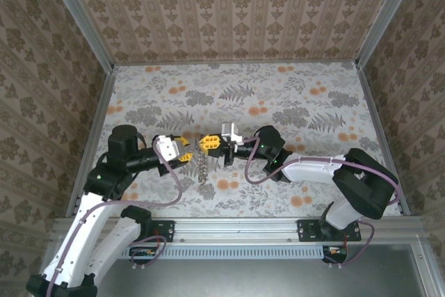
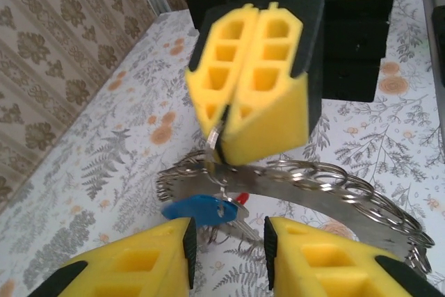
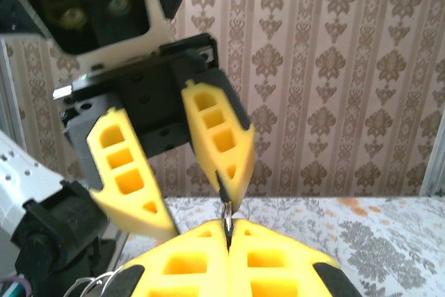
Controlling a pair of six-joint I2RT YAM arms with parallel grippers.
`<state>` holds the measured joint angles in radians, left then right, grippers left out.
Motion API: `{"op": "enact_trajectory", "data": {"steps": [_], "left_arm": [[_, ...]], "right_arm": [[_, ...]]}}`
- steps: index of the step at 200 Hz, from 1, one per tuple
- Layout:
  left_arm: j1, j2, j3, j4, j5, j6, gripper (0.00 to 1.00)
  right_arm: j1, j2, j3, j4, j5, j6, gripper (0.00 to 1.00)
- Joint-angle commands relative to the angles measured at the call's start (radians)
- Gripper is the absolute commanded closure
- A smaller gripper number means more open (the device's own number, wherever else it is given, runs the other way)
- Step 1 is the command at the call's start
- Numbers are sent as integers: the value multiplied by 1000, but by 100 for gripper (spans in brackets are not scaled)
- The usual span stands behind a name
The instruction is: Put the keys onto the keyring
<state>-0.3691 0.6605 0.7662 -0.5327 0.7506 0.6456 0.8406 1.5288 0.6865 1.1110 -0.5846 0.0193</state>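
Jaws: right gripper (image 2: 221, 149) clamps keyring (image 2: 327, 196) rim; left gripper (image 2: 229, 255) parted (keys (image 2: 200, 210) near).

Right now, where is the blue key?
In the left wrist view, the blue key hangs at centre against the keyring, just below the shut right gripper pinching that ring and just above the open left gripper.

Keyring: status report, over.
Right gripper shut on keyring. Left gripper open, facing it. Blue key hangs from keyring.
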Motion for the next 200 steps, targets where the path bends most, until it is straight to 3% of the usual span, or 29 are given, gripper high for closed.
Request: {"op": "enact_trajectory", "data": {"steps": [1, 61, 120, 160, 200], "left_arm": [[32, 30, 54, -35, 95, -9, 71], [40, 87, 21, 100, 255, -102, 68], [19, 115, 2, 91, 255, -92, 70], [19, 113, -9, 74, 245, -78, 74], [18, 126, -5, 77, 254, -76, 88]], "right_arm": [[5, -54, 36, -43, -32, -66, 100], [8, -70, 35, -63, -27, -86, 100], [6, -71, 36, -52, -18, -87, 100], [6, -75, 39, -50, -19, -82, 100], [10, -70, 48, -57, -38, -82, 100]]}}
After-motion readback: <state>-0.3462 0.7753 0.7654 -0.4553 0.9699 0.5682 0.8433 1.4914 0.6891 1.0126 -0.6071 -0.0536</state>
